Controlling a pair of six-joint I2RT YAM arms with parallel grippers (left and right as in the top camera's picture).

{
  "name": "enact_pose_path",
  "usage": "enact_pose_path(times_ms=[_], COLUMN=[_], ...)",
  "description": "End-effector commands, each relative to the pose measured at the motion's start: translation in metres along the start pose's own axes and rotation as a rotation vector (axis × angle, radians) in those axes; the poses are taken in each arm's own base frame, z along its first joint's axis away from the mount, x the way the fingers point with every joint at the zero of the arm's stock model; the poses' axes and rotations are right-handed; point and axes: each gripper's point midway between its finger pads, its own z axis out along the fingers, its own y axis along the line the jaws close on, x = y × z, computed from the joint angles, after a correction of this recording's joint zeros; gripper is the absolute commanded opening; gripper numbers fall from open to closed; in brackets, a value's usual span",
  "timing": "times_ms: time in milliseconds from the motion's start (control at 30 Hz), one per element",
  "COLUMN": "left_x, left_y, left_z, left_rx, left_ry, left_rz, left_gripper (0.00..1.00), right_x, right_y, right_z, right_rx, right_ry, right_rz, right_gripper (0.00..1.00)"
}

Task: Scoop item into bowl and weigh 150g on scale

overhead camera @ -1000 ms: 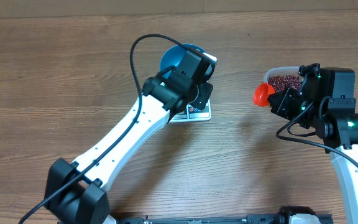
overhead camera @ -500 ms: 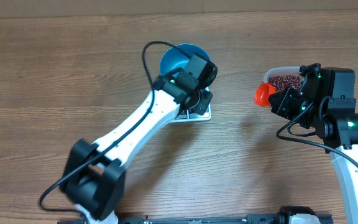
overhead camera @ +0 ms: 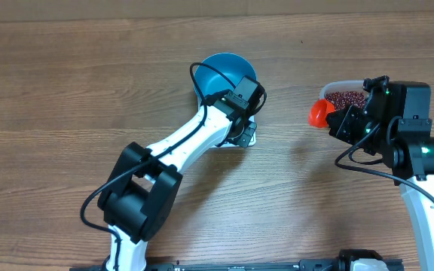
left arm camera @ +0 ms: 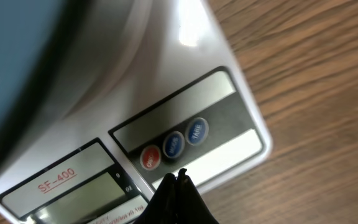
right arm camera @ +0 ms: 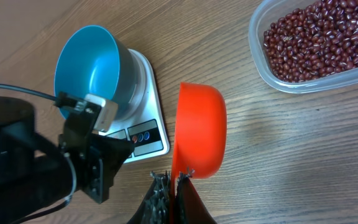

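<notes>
A: where are the beans [right arm camera: 321,38]?

B: all in the clear tub [right arm camera: 258,37], far right of the table [overhead camera: 66,90], loose heap; the tub stands just behind the right arm in the overhead view, well apart from the scale [right arm camera: 149,93]

A: bowl?

B: blue bowl [right arm camera: 86,62] sits on the scale's platform, back half of it; its inside shows bare blue; the front panel sticks out from under it toward the arms

A: scoop?

B: orange-red scoop [right arm camera: 199,130] is in the right gripper [right arm camera: 173,177]; fingers clenched on its lower edge; it is turned on its side, mouth toward the scale, rounded back toward the tub; can't see inside it; it hangs above bare wood between scale and tub, touching neither

A: left side?

B: left gripper [left arm camera: 180,175] is clamped tight with nothing in it, fingers meeting in one point; the tip is over the scale's front panel, just in front of the three round buttons [left arm camera: 173,144], one red and two blue; can't tell whether it touches the panel; display [left arm camera: 86,193] is just left of the tip, red "SF-400" label above it; no reading legible

A: arm pose?

B: the left arm reaches diagonally across the table from the near edge and covers most of the scale in the overhead view
</notes>
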Motion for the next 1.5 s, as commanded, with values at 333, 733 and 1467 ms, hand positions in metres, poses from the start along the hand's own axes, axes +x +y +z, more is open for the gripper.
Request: enact_pose_path(times_ms=[333, 733, 1467], left_x=[0.005, -0.005, -0.03], left_y=[0.006, 0.007, 0.01], left_z=[0.028, 0.015, -0.018], left_rx=[-0.051, -0.061, -0.083], left_ry=[0.028, -0.012, -0.092], left_rz=[-0.016, -0.018, -0.023], left_gripper=[0.04, 0.04, 0.04], right_x=[-0.009, -0.009, -0.008], right_y=[0.004, 0.004, 0.003], right_z=[-0.007, -0.007, -0.007], right_rx=[-0.002, -0.002, -0.001], right_ry=[-0.027, -0.027, -0.023], right_rz=[-0.006, -0.006, -0.004], right_gripper=[0.04, 0.04, 0.04])
